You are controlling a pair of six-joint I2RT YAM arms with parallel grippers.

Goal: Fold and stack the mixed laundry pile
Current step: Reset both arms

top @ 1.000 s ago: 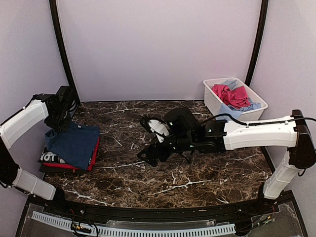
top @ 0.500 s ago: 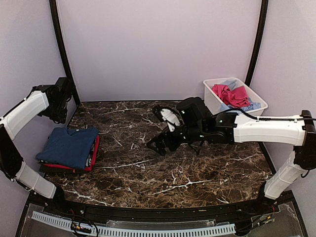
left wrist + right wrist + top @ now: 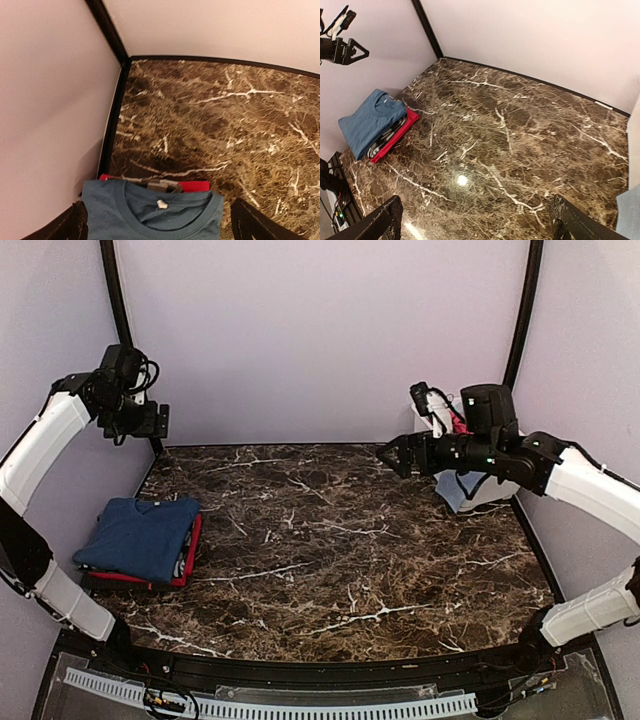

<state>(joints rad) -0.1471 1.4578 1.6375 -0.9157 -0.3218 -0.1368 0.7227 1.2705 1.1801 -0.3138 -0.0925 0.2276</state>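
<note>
Both the left claw [image 3: 150, 423] and the right claw [image 3: 392, 455] are gaping, empty. The folded stack [image 3: 140, 540] is lying below the left claw. Next, we are judging, the right claw needs the unfolded garments [image 3: 455, 488] beside it.

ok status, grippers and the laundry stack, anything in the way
Left gripper and right gripper: jaws open, empty, raised. Navy blue tee folded atop stack, at left. Nothing blocking it.

Top camera high overhead, near side; wrist cameras angled down; all share folded stack [image 3: 140, 540].
</note>
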